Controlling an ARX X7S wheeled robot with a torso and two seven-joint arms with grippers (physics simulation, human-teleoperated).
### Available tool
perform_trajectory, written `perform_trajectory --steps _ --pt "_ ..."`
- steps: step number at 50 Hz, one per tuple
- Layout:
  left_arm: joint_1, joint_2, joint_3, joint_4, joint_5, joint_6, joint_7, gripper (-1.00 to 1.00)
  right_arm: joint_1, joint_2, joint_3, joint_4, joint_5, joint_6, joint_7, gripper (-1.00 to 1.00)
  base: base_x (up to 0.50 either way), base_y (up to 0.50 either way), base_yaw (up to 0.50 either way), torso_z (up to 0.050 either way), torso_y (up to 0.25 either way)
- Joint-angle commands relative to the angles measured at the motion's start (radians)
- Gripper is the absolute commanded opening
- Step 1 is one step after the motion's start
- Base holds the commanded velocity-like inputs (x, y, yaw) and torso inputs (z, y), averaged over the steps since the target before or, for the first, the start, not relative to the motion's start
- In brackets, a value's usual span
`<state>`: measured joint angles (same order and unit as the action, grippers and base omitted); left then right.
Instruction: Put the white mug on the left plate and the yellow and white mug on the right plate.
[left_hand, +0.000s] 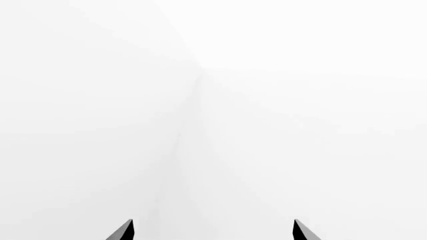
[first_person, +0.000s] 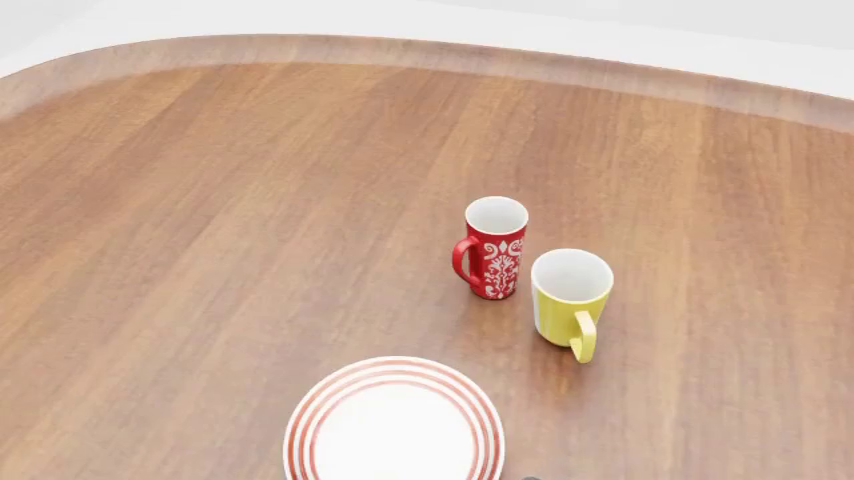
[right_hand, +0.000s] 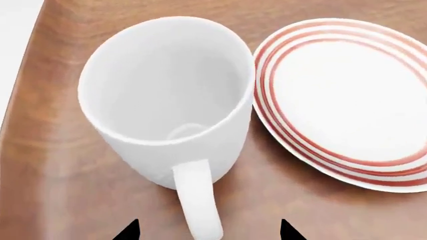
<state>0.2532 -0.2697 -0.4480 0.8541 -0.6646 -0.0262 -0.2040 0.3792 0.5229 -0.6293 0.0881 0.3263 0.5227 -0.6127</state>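
Just ahead of the right gripper (right_hand: 208, 231), whose jaws stand apart and hold nothing, the white mug (right_hand: 167, 100) sits upright near the table (first_person: 200, 220) edge, handle pointing back between the fingertips, a plate (right_hand: 347, 100) just beside it. Further out, at the table's middle, the yellow mug (first_person: 570, 293) stands beside a red mug (first_person: 494, 246), beyond the plate (first_person: 394, 420). The left gripper (left_hand: 212, 231) hangs open, facing blank white.
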Motion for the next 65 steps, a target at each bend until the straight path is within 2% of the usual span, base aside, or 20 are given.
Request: perform_trajectory --steps 1,21,22,46,56,65 --pt "0.01 -0.004 -0.009 0.006 -0.01 0.011 -0.003 1.0 0.005 -0.031 -0.038 0.083 -0.025 -0.034 -0.019 1.0 0.0 0.0 0.0 0.0 0.0" --pt "0.029 -0.008 -0.019 0.012 -0.024 0.028 -0.008 1.0 0.025 -0.054 -0.049 0.111 -0.032 -0.034 -0.013 1.0 0.0 0.0 0.0 0.0 0.0" --pt "0.031 -0.007 -0.02 0.012 -0.023 0.03 -0.009 1.0 0.025 -0.052 -0.034 0.103 -0.009 -0.031 -0.025 -1.0 0.0 0.0 0.0 0.0 0.0" --pt "0.029 -0.016 -0.014 0.011 -0.027 0.038 -0.018 1.0 -0.023 0.014 -0.037 -0.158 0.014 0.026 0.006 -1.0 0.0 0.0 0.0 0.0 0.0" --pt "0.027 -0.018 -0.013 0.01 -0.026 0.044 -0.024 1.0 0.004 -0.007 0.071 -0.173 0.073 0.042 0.075 -1.0 0.0 0.0 0.0 0.0 0.0" --pt "0.029 -0.022 -0.011 0.012 -0.027 0.046 -0.027 1.0 0.043 -0.055 0.169 -0.09 0.124 0.048 0.135 -1.0 0.0 0.0 0.0 0.0 0.0"
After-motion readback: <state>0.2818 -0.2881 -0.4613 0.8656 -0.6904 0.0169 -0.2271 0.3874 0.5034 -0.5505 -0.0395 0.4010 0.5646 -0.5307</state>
